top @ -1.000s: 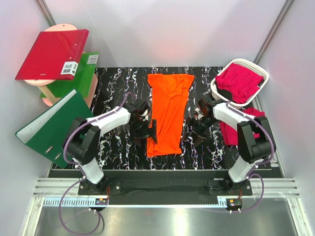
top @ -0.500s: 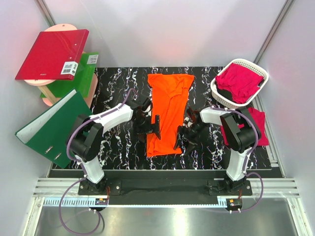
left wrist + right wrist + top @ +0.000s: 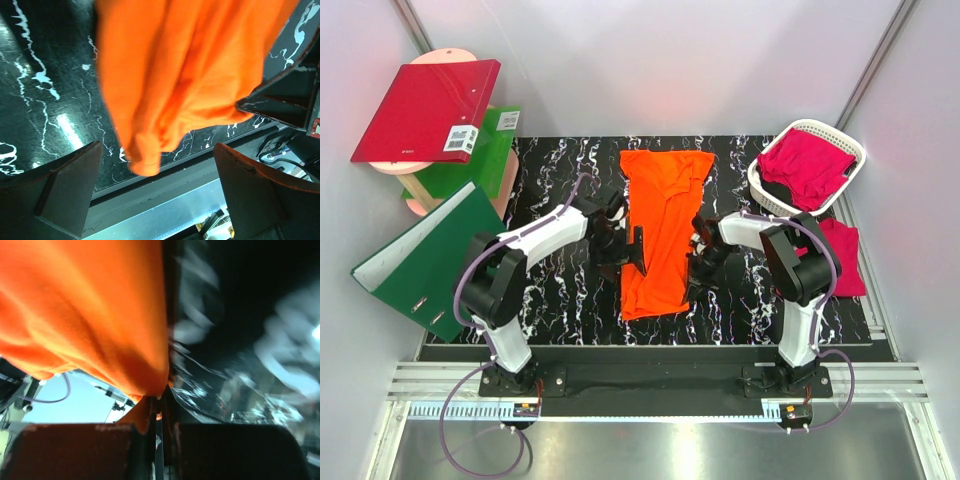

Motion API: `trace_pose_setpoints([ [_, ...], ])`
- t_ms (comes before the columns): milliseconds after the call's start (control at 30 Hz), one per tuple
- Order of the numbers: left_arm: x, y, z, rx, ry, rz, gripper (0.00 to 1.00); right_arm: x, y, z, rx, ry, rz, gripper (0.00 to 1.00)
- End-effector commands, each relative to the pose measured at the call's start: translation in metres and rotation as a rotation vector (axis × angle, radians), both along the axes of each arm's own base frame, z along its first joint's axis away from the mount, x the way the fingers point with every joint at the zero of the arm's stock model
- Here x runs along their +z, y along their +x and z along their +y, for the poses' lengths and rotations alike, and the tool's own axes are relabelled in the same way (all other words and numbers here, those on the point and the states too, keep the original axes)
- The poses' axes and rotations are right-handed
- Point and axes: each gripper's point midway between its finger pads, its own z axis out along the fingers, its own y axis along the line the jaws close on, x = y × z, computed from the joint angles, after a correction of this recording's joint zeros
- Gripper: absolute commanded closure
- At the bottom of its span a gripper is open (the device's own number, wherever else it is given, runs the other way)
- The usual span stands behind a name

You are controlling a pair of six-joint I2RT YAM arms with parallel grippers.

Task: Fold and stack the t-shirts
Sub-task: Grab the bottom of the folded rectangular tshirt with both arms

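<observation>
On your desk (image 3: 560, 170) the orange t-shirt (image 3: 663, 230) lies in the middle as a long strip. I'd judge its sides are folded in and the crosswise folds are left to do. The magenta t-shirts (image 3: 808, 165) sit heaped in the white basket (image 3: 757, 190), with another magenta shirt (image 3: 845, 255) beside it, so there is no stack yet. Your left hand (image 3: 630, 250) gapes wide at the strip's left edge, and your right hand (image 3: 698, 262) pinches its right edge. The red binder (image 3: 420, 110) carries a barcode label (image 3: 460, 138), too small to read.

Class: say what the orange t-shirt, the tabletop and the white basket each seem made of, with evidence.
The orange t-shirt: soft matte cloth, probably cotton knit; it drapes in rounded folds. The tabletop: glossy black with white veins, marble or printed laminate, unclear; glare spots show. The white basket: likely moulded plastic; rigid open lattice wall.
</observation>
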Motion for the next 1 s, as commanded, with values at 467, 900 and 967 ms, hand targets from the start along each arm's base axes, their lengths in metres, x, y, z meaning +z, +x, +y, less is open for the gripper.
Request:
trace_pose_setpoints([
  [467, 0.004, 0.017, -0.005, -0.065, -0.031, -0.023, 0.01, 0.074, -0.004, -0.034, 0.020, -0.165, -0.119, 0.00],
  [900, -0.003, 0.023, 0.002, -0.061, -0.011, -0.003, 0.01, 0.101, 0.004, 0.028, 0.059, 0.111, -0.026, 0.32],
  [967, -0.003, 0.023, 0.006, -0.049, -0.004, -0.001, 0.01, 0.104, 0.004, 0.034, 0.073, 0.129, -0.028, 0.33],
])
